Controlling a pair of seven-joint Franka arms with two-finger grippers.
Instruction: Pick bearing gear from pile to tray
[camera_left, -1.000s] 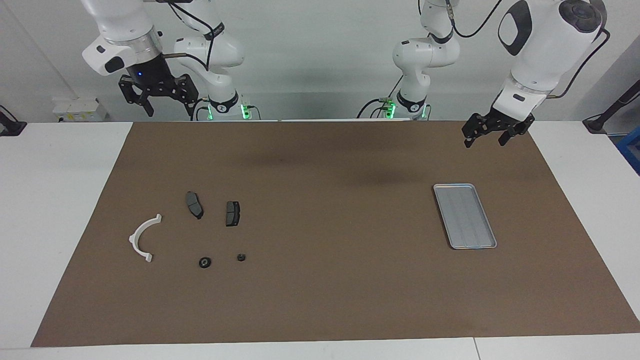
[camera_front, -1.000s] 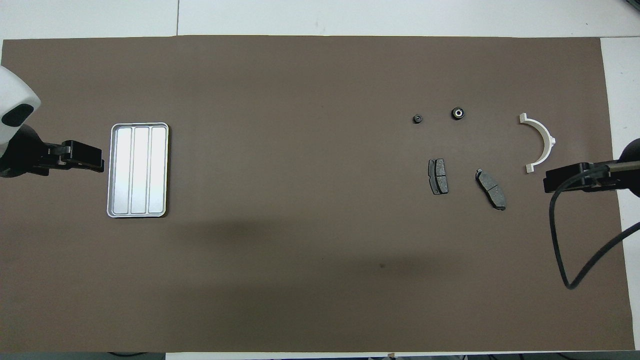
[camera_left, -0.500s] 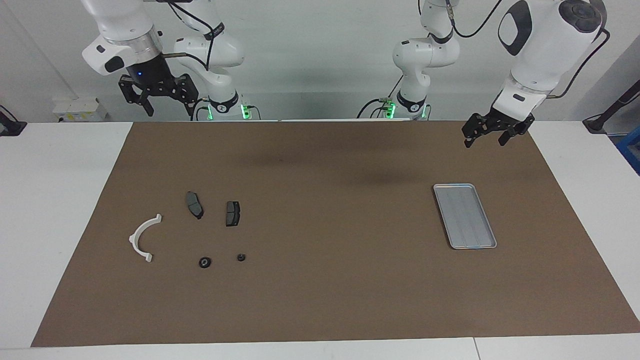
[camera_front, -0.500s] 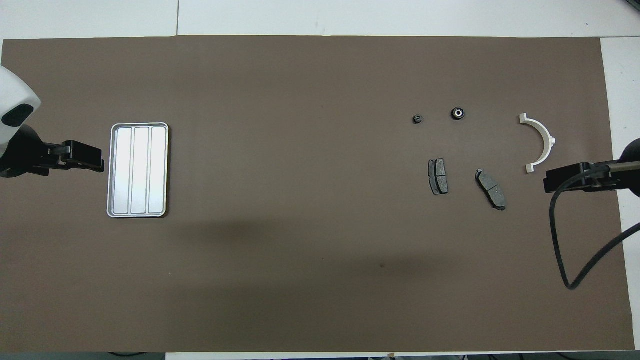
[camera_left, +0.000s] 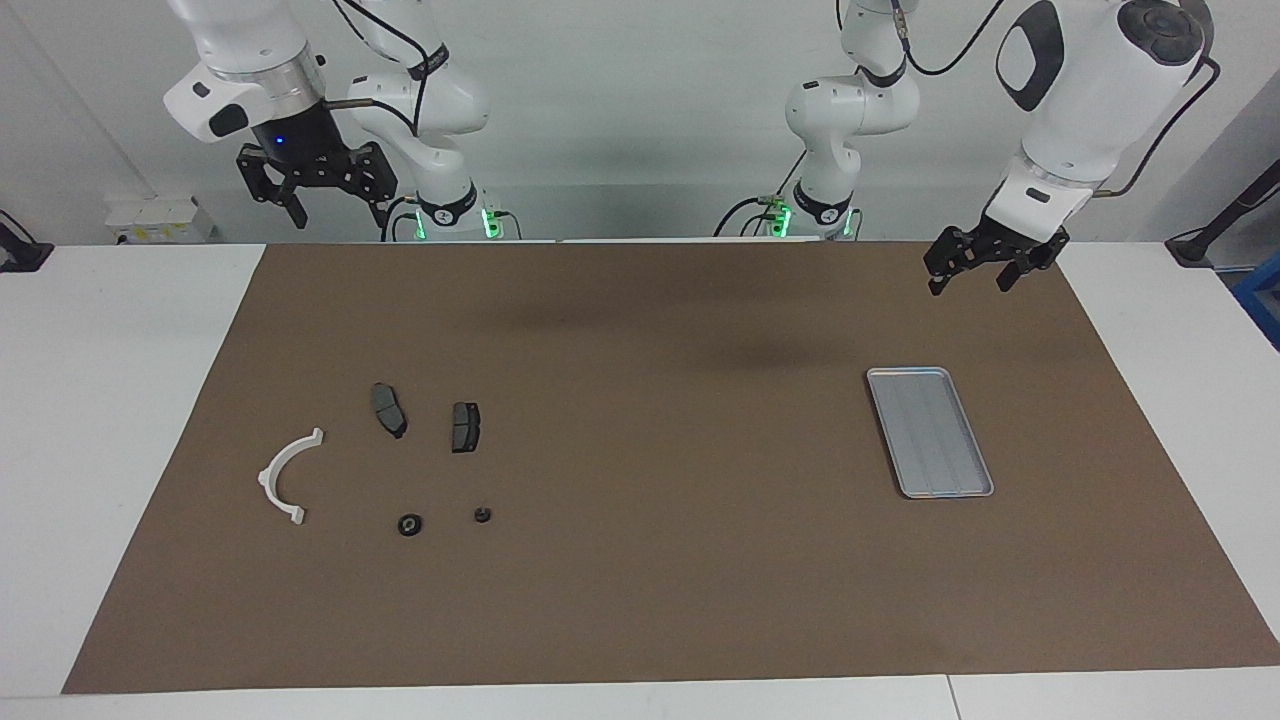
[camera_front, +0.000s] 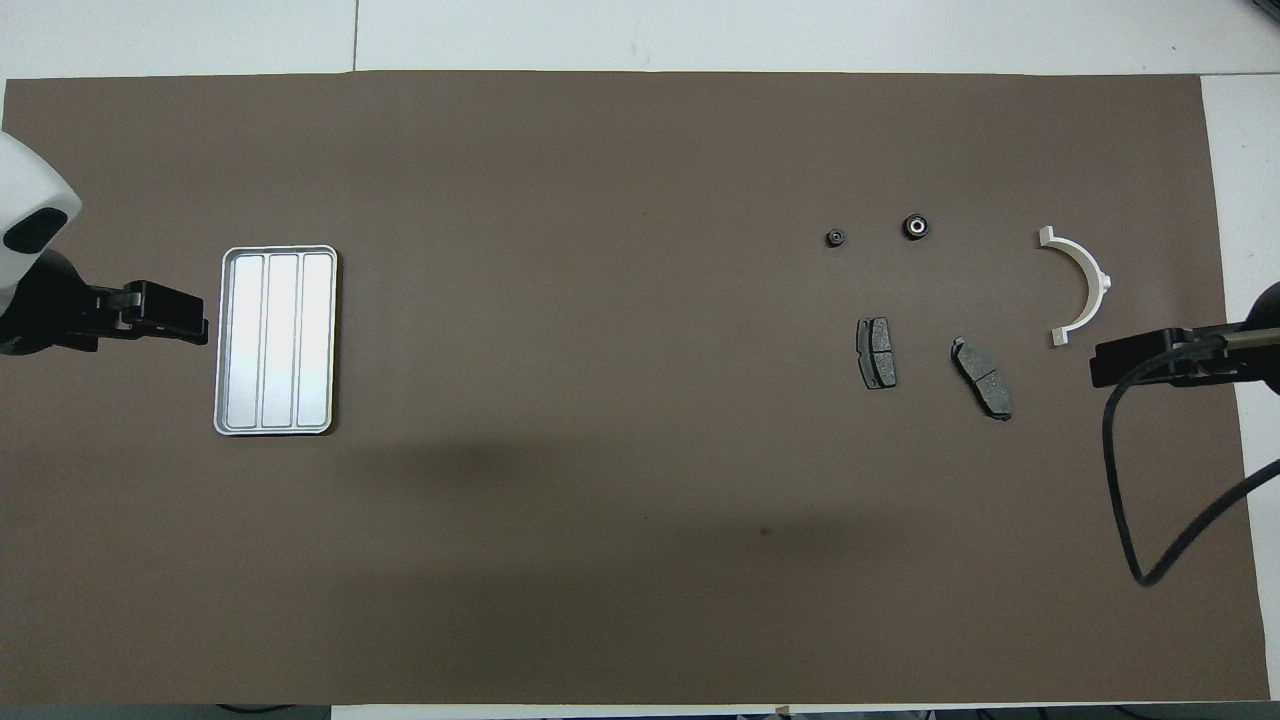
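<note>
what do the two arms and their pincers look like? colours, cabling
Both arms are glossy white with rounded casings and black joint bands. Green lights glow at both bases. The left pincer and the right pincer are black two-finger units; a small blue light shows above the right one. Loose black cables run along both arms.

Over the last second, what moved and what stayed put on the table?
Only the right gripper moved: it shifted very slightly over the right arm's end of the table, open and empty. The left gripper held its place, open, above the brown mat by the flat silver-grey metal tray. The loose parts did not move.
</note>
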